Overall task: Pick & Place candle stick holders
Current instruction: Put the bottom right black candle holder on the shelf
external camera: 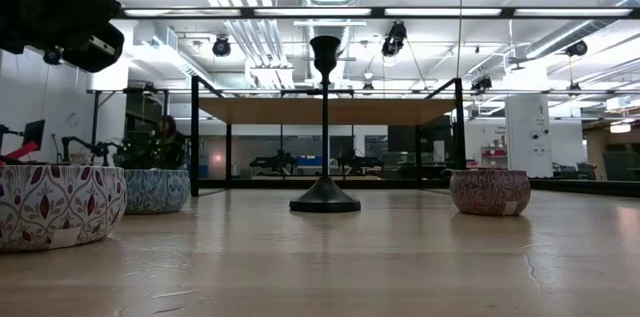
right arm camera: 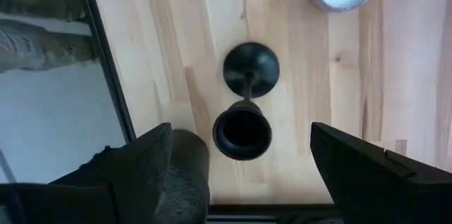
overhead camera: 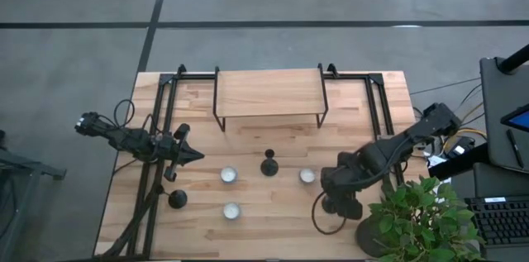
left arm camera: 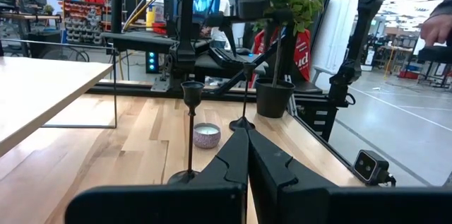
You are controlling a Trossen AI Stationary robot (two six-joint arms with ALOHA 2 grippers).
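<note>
Three black candle stick holders stand upright on their round bases on the wooden table (overhead camera: 273, 229). One stands at the middle (overhead camera: 269, 164), and shows in the low view (external camera: 324, 127) and the left wrist view (left arm camera: 191, 132). One stands near the left edge (overhead camera: 178, 198). The third (right arm camera: 242, 131) stands under my right gripper (overhead camera: 339, 200). My right gripper (right arm camera: 240, 164) is open and points down, its fingers on either side of this holder's top cup without touching it. My left gripper (overhead camera: 188, 155) is shut and empty, level, pointing toward the table's right edge; it also shows in its wrist view (left arm camera: 247, 150).
Three white candles in patterned tins (overhead camera: 229, 175) (overhead camera: 307, 176) (overhead camera: 231, 211) stand around the middle holder. A wooden shelf on black legs (overhead camera: 269, 92) stands at the far edge. A potted plant (overhead camera: 413, 221) stands at the near right corner. Black frame rails (overhead camera: 161, 130) run along the left side.
</note>
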